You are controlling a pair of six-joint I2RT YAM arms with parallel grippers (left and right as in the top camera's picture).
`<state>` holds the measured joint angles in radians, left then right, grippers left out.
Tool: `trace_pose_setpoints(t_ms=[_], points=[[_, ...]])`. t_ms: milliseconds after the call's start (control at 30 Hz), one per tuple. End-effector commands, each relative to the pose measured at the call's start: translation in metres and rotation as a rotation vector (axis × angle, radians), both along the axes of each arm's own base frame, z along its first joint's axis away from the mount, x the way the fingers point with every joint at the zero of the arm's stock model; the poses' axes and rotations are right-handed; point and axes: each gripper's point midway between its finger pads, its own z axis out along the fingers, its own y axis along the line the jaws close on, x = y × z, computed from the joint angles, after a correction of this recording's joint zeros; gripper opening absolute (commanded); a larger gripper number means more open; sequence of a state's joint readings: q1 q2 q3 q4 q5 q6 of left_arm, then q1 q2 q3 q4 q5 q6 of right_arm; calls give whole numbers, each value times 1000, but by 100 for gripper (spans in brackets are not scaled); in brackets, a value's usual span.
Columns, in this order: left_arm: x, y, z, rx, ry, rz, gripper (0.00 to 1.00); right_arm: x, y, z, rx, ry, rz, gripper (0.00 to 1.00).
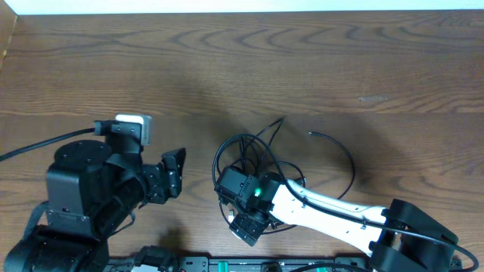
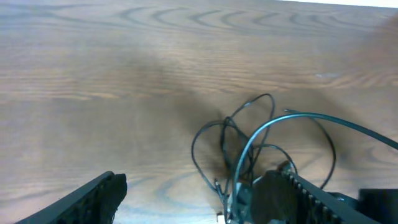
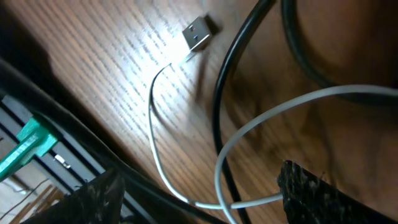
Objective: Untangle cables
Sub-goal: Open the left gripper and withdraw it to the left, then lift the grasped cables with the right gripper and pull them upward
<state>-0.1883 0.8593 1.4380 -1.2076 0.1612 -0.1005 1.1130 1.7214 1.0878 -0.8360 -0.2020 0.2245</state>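
Overhead view: the cables (image 1: 253, 155) are seen as a loose tangle of black loops at the front middle of the wooden table (image 1: 318, 60). No single long axis is shown. One loose end is pointed away and to the left, and a wide arc is swung out on the right.
Right gripper (image 1: 233, 210): it is set low over the near edge of the tangle, with jaws spread wide and nothing clamped.
Left gripper (image 1: 175, 172): it is kept apart at the left, aimed at the tangle, spread wide and empty.
Right wrist view only: a white cable (image 3: 151, 124) is shown lying on the wood, its USB plug (image 3: 198, 32) pointed to the frame's upper right. A black cable (image 3: 225, 93) is laid just beside it.
Left wrist view: the tangle's near side is partly covered by a dark rounded shape.
Table edge: a green connector (image 3: 28, 146) is seen beside a dark rail (image 3: 68, 134).
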Motion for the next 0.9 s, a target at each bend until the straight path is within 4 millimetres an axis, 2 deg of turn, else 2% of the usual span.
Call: trace_pose_setpoints(t_ms=[0, 100, 500, 700, 800, 867], points=[[0, 14, 7, 21, -19, 54, 80, 3, -4, -2, -7, -37, -5, 72], [-2, 19, 3, 25, 1, 77, 80, 3, -4, -8, -1, -42, -6, 59], [-9, 19, -4, 38, 39, 69, 80, 1, -9, -29, 19, -49, -33, 53], [-12, 20, -7, 41, 55, 68, 80, 6, -4, -30, 43, -62, -64, 13], [-12, 20, -8, 41, 58, 68, 80, 13, 3, -28, 72, -71, -102, 1], [-12, 20, -8, 40, 59, 68, 80, 21, 6, -25, 87, -75, -143, 1]])
